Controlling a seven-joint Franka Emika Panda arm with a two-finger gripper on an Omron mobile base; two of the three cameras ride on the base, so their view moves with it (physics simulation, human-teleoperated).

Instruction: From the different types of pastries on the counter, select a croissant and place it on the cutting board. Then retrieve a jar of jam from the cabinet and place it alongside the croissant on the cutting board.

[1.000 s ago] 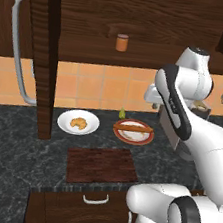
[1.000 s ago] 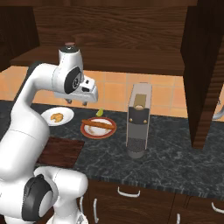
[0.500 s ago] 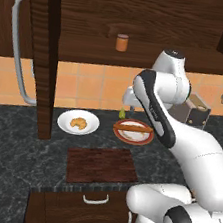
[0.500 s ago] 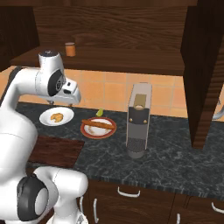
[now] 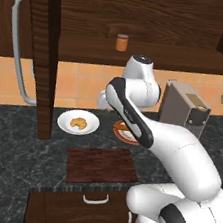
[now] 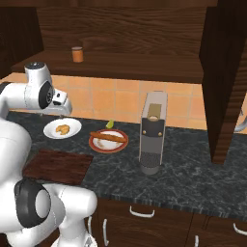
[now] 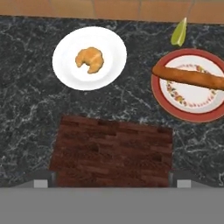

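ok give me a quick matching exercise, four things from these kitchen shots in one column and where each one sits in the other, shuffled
Things:
1. croissant
2. long brown pastry stick
3. jar of jam
4. cutting board

Places:
A. on the cabinet shelf
B. on the plain white plate
C. flat on the counter, nothing on it
D. on the red-rimmed plate

Pairs: 1-B, 2-D, 3-A, 4-C

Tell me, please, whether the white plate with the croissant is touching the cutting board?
Apart. In the hand view a strip of dark counter separates the white plate from the cutting board.
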